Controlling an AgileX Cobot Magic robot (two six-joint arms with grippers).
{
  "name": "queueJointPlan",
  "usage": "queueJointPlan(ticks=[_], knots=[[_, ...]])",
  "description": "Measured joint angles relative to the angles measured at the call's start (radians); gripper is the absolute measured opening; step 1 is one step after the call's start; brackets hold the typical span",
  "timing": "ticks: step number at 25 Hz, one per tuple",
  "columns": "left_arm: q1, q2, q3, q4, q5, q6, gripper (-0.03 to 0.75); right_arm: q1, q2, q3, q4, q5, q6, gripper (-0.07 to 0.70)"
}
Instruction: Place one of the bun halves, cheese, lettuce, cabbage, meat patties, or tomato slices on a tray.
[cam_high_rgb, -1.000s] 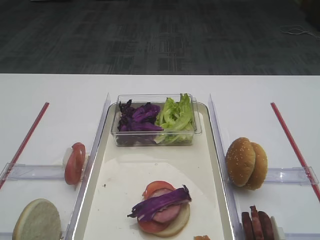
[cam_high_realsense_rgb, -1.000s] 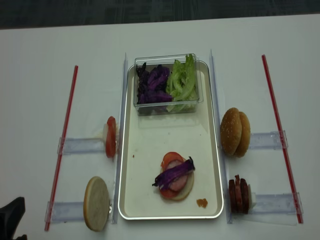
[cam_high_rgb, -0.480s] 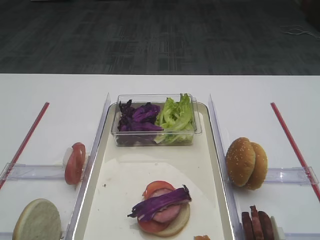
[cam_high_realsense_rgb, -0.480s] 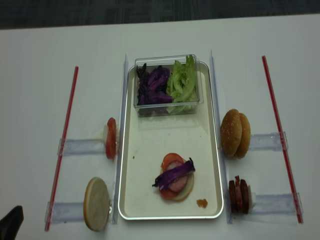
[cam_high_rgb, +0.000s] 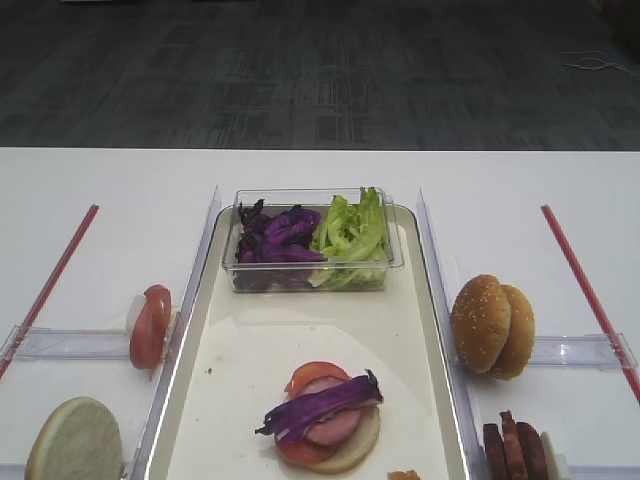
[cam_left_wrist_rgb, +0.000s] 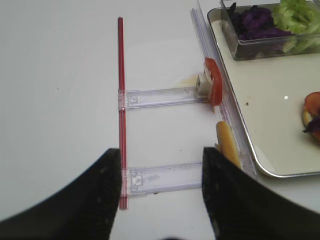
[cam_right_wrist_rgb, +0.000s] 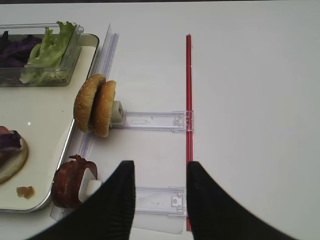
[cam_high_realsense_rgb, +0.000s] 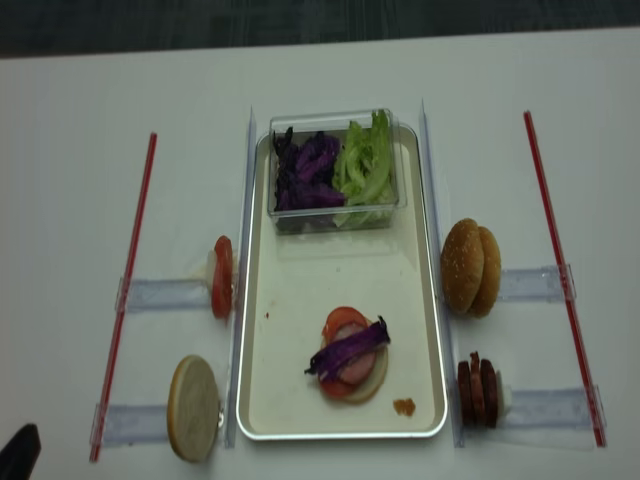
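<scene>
Both end effectors hang back over the worktop's near edge, away from the food: the left end effector (cam_left_wrist_rgb: 160, 170) spread wide and empty, the right end effector (cam_right_wrist_rgb: 160, 185) narrowed on nothing. On the tray (cam_high_realsense_rgb: 290, 400) a cabbage (cam_high_realsense_rgb: 350, 349) strip drapes across the stacked slices, so it looks delivered. Spare bun halves (cam_high_realsense_rgb: 471, 266) stand on edge in racks outside, probably for easy pinching.

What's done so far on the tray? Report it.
Done: a cabbage strip lies on a stack of meat, tomato and bun on the tray. In hand: nothing; the left gripper is open and empty, the right gripper is empty. Left: a sesame bun waits on the right rack.
</scene>
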Motion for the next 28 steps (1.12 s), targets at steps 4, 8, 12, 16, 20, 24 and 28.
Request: queueJointPlan(ticks=[4, 8, 12, 16, 20, 24, 28], knots=[[0.0, -0.022, 0.0, -0.001, 0.009, 0.0, 0.379, 0.0, 0.0, 0.0, 0.0, 0.0, 0.0, 0.272], [0.0, -0.036, 0.0, -0.001, 0.015, 0.0, 0.379, 0.0, 0.0, 0.0, 0.0, 0.0, 0.0, 0.272], [0.0, -0.038, 0.0, -0.002, 0.024, 0.0, 0.379, 0.0, 0.0, 0.0, 0.0, 0.0, 0.0, 0.272], [0.0, -0.038, 0.0, -0.005, 0.024, 0.0, 0.379, 0.0, 0.0, 0.0, 0.0, 0.0, 0.0, 0.272], [0.0, -0.038, 0.01, -0.009, 0.02, 0.01, 0.379, 0.0, 0.0, 0.0, 0.0, 0.0, 0.0, 0.272], [0.0, -0.038, 0.032, -0.021, 0.015, 0.021, 0.379, 0.0, 0.0, 0.0, 0.0, 0.0, 0.0, 0.272], [0.0, -0.038, 0.042, -0.025, 0.005, 0.035, 0.379, 0.0, 0.0, 0.0, 0.0, 0.0, -0.002, 0.272]])
